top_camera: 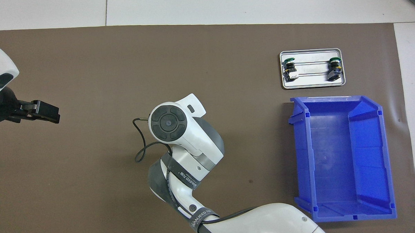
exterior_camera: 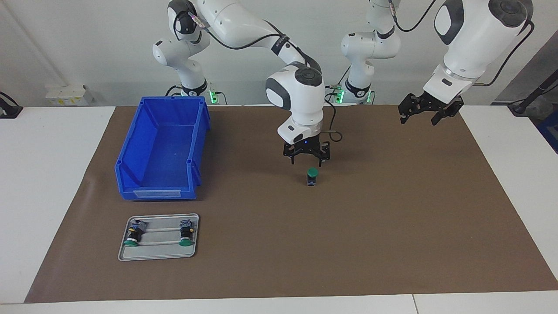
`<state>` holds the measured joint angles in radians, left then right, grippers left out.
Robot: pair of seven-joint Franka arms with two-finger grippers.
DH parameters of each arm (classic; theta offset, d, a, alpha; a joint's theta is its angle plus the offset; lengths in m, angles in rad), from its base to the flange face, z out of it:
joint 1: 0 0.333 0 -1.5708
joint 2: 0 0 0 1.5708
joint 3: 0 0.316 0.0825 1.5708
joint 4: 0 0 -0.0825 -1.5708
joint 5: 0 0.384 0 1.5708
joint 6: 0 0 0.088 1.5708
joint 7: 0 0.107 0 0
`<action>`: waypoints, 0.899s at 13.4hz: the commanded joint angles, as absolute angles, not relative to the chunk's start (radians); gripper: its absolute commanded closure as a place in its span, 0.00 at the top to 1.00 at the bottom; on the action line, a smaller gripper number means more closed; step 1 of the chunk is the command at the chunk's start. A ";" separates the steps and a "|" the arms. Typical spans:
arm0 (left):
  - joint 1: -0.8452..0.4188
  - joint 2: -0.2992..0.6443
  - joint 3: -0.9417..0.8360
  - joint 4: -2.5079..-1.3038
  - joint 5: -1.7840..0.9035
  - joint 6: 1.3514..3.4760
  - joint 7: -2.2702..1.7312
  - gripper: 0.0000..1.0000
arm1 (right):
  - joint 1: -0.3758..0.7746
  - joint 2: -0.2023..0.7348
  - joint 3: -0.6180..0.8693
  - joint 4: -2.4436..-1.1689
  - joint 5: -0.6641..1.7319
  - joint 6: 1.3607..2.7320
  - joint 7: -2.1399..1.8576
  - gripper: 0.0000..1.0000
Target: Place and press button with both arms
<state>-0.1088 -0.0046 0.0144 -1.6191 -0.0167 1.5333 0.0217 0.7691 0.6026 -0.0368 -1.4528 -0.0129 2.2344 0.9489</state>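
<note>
The button [exterior_camera: 311,176] stands upright on the brown mat near the table's middle, green cap up. My right gripper [exterior_camera: 307,160] hangs just above it, open, with its fingers spread and apart from the cap. In the overhead view the right arm's wrist [top_camera: 177,131] covers the button. My left gripper [exterior_camera: 419,118] is open and empty, held in the air over the mat toward the left arm's end of the table; it also shows in the overhead view [top_camera: 45,111]. The left arm waits there.
A blue bin [exterior_camera: 157,188] [top_camera: 340,153] sits toward the right arm's end of the table. A small metal tray [exterior_camera: 159,249] [top_camera: 311,80], farther from the robots than the bin, holds two more green-capped buttons [exterior_camera: 186,233] lying on their sides.
</note>
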 commanded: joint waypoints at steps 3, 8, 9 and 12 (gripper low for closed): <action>-0.068 -0.040 0.011 -1.663 -0.002 1.549 0.035 1.00 | 0.772 0.621 -0.041 -1.457 -0.015 2.264 0.922 1.00; -0.054 -0.037 0.011 -1.658 -0.002 1.563 0.037 1.00 | 0.772 0.618 -0.041 -1.529 -0.017 2.341 0.890 1.00; -0.055 -0.035 0.009 -1.657 -0.002 1.563 0.037 1.00 | 0.772 0.617 -0.041 -1.538 -0.018 2.342 0.887 0.99; -0.066 -0.035 0.009 -1.657 0.000 1.563 0.064 1.00 | 0.770 0.617 -0.041 -1.539 -0.031 2.342 0.841 0.48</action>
